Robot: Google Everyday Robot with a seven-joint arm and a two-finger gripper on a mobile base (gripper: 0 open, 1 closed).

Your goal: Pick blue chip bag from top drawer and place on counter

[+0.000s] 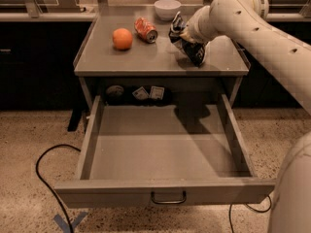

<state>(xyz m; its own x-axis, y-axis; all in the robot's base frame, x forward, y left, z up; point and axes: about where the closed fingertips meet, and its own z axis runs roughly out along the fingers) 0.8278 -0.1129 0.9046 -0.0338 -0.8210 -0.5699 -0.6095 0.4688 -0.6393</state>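
Observation:
The blue chip bag (193, 51) is dark and crumpled, held over the right part of the counter (146, 57), its lower end at or just above the surface. My gripper (181, 33) is at the bag's top, shut on it, with the white arm reaching in from the right. The top drawer (160, 149) is pulled fully open below the counter and its floor is bare. Its dark wire handle (168, 197) shows on the front panel.
An orange (122, 39), a tipped orange-red soda can (146, 29) and a white bowl (167, 8) sit on the counter. Small items (148, 93) lie at the drawer's back under the counter. A black cable (46, 178) lies on the floor at left.

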